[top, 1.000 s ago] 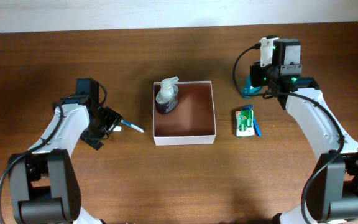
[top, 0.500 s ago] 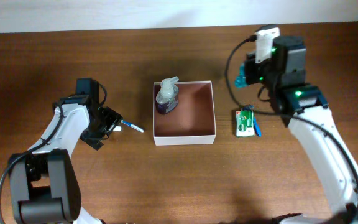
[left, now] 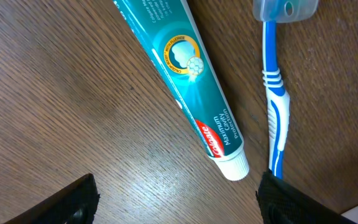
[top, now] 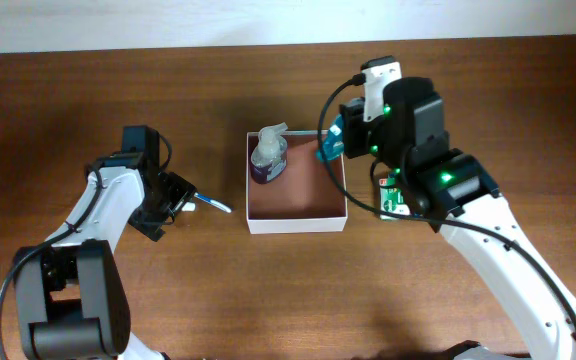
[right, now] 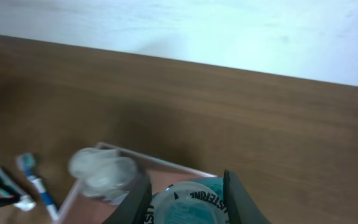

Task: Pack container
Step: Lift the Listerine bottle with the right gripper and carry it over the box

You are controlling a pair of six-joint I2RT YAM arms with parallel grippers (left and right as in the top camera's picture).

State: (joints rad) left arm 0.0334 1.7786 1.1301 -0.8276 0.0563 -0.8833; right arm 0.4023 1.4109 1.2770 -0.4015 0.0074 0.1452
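The container (top: pixel 313 190) is a shallow white box with a reddish-brown inside, mid-table. A clear soap bottle (top: pixel 268 155) with dark liquid stands in its back left corner. My right gripper (top: pixel 344 138) is shut on a teal Listerine bottle (top: pixel 327 149), held over the box's back right edge. The right wrist view shows the bottle's cap (right: pixel 188 204) between the fingers (right: pixel 237 198), with the container's rim (right: pixel 166 163) and the soap bottle (right: pixel 101 174) below. My left gripper (left: pixel 179 205) stands open just above the table, over a Colgate toothpaste tube (left: pixel 191 81) and a blue toothbrush (left: pixel 277 106).
A green packet (top: pixel 396 200) lies right of the box, partly under my right arm. The toothbrush's tip (top: pixel 211 203) sticks out from under the left gripper (top: pixel 171 196), left of the box. The table's back edge meets a white wall (right: pixel 229 31).
My right arm has swung left from the table's far right, carrying the teal bottle to the box's back right edge. The left arm has not moved.
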